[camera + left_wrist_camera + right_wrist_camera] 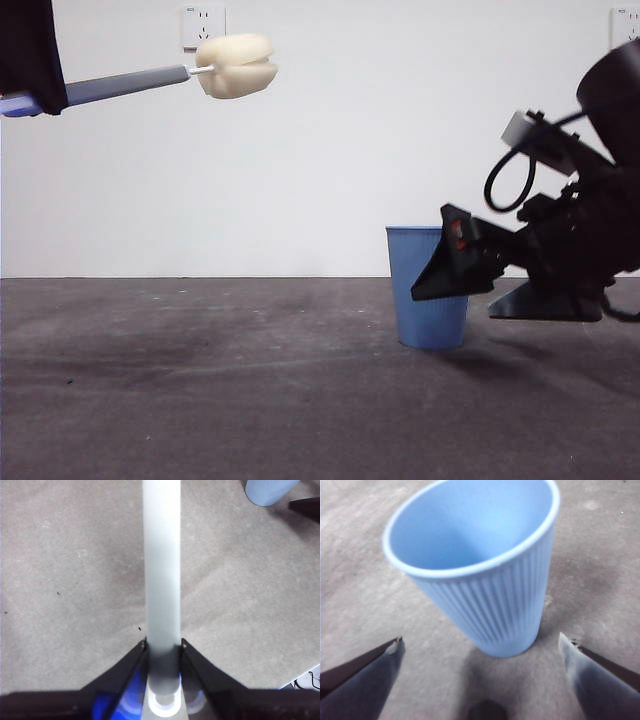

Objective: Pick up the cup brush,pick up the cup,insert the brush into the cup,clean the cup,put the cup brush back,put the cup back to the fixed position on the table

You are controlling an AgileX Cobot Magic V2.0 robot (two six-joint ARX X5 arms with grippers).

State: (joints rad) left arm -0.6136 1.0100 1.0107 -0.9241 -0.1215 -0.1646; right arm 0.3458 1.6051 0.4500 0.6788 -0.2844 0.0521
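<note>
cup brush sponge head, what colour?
Cream-yellow. The cup brush sponge head shows best in the front view, held high above the table.

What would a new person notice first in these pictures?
First, the cup brush, held high in the air by the left gripper, its cream sponge head pointing sideways. Next, the blue cup, standing upright on the table, with the right gripper open close beside it.
</note>
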